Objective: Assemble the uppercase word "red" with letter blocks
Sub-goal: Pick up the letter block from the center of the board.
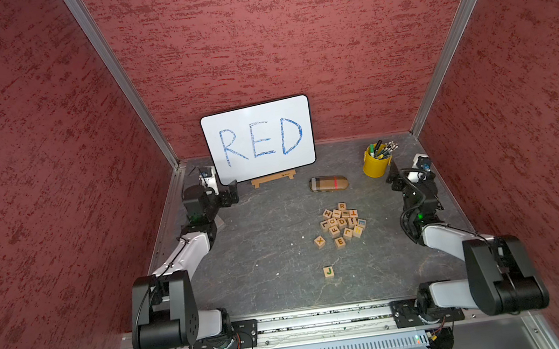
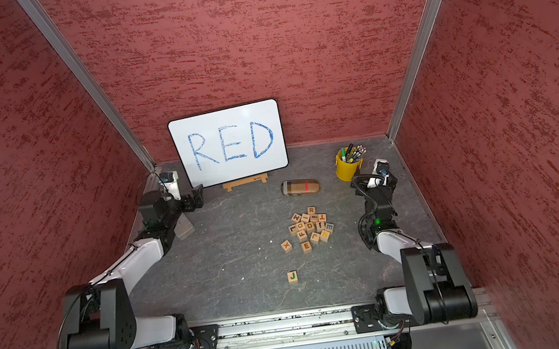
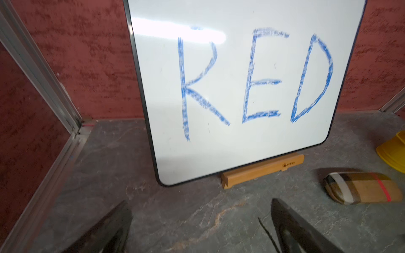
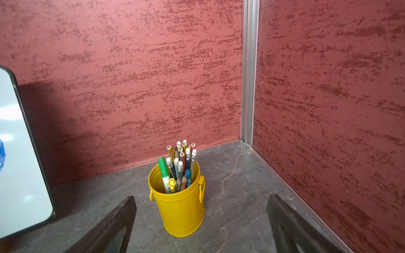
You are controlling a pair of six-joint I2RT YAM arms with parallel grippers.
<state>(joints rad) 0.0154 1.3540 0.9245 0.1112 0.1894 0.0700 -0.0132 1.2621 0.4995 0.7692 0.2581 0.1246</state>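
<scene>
- Right claw (image 4: 201, 197) stands with its jaws spread and nothing between them. It is aimed at the yellow pencil cup (image 4: 179, 210) in the back corner, so it faces away from the work.
- Left claw (image 3: 199, 201) is also spread and empty, high above the table in front of the whiteboard (image 3: 241, 87) and its wooden stand (image 3: 263, 168).
- The letter blocks (image 2: 309, 228) lie in a tight pile on the grey surface (image 1: 263, 258), on the right arm's side and closer to the arm bases than either claw. I judge the right arm the nearer one; it would need to turn round and come back toward the centre.
- R block (image 1: 342, 206) sits on the pile's far edge and E block (image 1: 340, 242) on its near edge. D block (image 1: 342, 222) is in the middle, hemmed in by neighbours. Being cubes, they have no long axis to line up with.
- Crowding cubes stand in the way, among them the blue E cube (image 1: 361, 222) near the D. The X cube (image 1: 319, 241) sits just beside the pile and the J cube (image 1: 328, 271) well apart from it. A plaid case (image 1: 328, 183) lies between the pile and the whiteboard.
</scene>
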